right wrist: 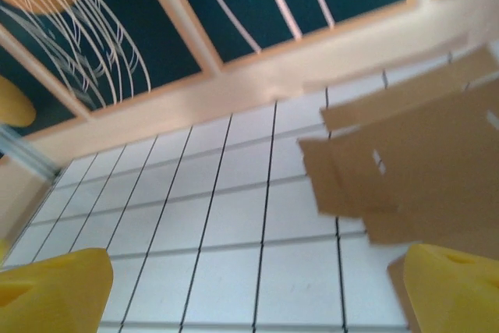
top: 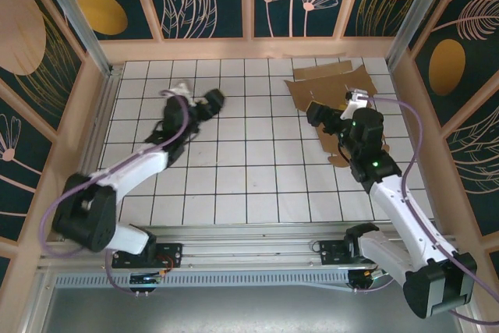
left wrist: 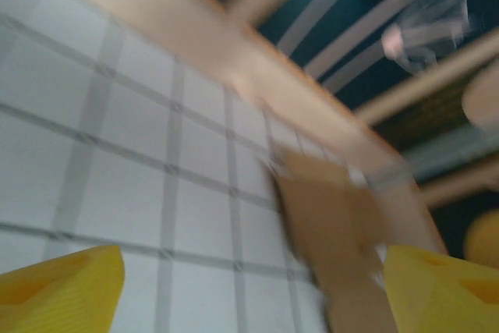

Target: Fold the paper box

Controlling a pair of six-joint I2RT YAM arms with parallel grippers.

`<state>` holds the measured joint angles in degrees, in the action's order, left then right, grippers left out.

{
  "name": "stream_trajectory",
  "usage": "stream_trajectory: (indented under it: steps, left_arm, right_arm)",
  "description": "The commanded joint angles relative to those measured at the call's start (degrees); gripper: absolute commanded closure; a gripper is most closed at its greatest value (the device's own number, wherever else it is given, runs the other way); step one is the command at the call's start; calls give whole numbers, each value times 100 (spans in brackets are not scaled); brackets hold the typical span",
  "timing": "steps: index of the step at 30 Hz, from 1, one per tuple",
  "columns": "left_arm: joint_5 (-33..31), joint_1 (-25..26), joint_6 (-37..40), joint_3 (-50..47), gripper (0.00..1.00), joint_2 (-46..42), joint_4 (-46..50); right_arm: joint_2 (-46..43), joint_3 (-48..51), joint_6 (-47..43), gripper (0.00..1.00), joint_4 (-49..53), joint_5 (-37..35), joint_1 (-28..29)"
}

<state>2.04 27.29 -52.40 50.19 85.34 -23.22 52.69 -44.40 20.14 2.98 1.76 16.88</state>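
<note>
Paper box [top: 327,87]: flat brown die-cut sheet, unfolded, lying on the tiled table [top: 257,169] at its far right corner. The sheet's far edge is close to the wooden rail [top: 234,48] along the table's far side.

Right gripper [top: 313,112]: over the table's far right part, at the near left edge of the sheet. In the right wrist view the yellow fingers [right wrist: 452,286] stand wide apart with nothing between them, and the paper box [right wrist: 421,161] lies ahead and to the right. Contact with the sheet: none.

Left gripper [top: 212,100]: above the table's far middle, left of centre, well apart from the sheet. The left wrist view is blurred. Yellow fingers [left wrist: 62,286] are spread wide, holding nothing, with bare tiles between them. The paper box [left wrist: 327,224] sits ahead, towards the right finger.
</note>
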Motion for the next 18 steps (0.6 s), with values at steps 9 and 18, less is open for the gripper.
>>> stream_trajectory:
  steps: [9,18]
  left_arm:
    - [236,1410,-2119,3089,28,3549,199]
    - [-178,1410,-1521,6609,27,5982,2230]
  right_arm:
    - [-319,-467,1053,3,2044,641,-13]
    - [-626,-214,1107,3,1945,501,-23]
